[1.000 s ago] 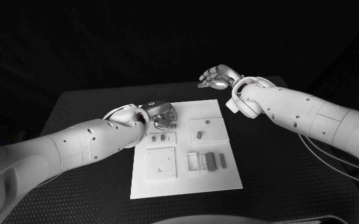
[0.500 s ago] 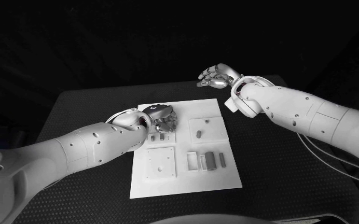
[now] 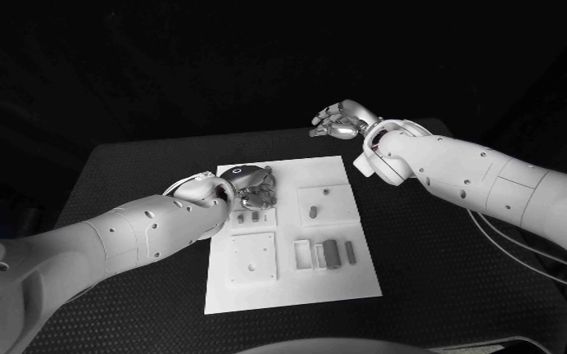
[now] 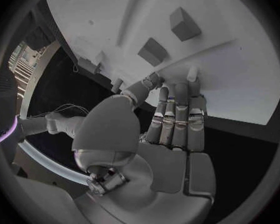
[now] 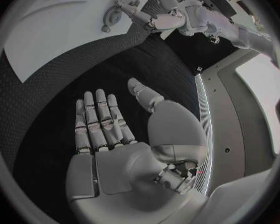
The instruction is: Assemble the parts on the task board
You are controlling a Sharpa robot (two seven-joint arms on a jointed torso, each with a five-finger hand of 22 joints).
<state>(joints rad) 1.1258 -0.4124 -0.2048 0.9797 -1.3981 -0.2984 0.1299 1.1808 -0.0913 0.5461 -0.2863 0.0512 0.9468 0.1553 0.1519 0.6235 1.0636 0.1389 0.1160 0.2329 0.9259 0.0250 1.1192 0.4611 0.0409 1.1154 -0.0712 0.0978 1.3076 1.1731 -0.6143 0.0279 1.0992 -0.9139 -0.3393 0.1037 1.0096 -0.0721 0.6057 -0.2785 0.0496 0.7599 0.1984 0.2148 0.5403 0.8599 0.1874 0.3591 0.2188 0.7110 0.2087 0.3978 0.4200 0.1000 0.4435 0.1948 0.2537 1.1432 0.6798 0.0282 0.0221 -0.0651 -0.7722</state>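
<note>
The white task board (image 3: pixel 355 284) lies in the middle of the black table. My left hand (image 3: pixel 248 186) hovers over its far left part, fingers partly curled side by side and holding nothing. In the left wrist view the fingertips (image 4: pixel 177 87) reach over the board (image 4: pixel 239 79), short of two grey block parts (image 4: pixel 185 24) (image 4: pixel 154 51). Small grey parts (image 3: pixel 249 218) lie just nearer than that hand. My right hand (image 3: pixel 342 120) is raised beyond the board's far right corner; the right wrist view shows this hand (image 5: pixel 105 122) flat and empty over the table.
More grey parts lie on the board: one in the right middle panel (image 3: pixel 315 212), and several upright pieces (image 3: pixel 332 252) beside a square plate (image 3: pixel 253 257). Black table surface (image 3: pixel 449 272) surrounds the board on all sides.
My left hand has sunk slightly toward the board and its forearm has shifted a little. The right hand has barely moved.
</note>
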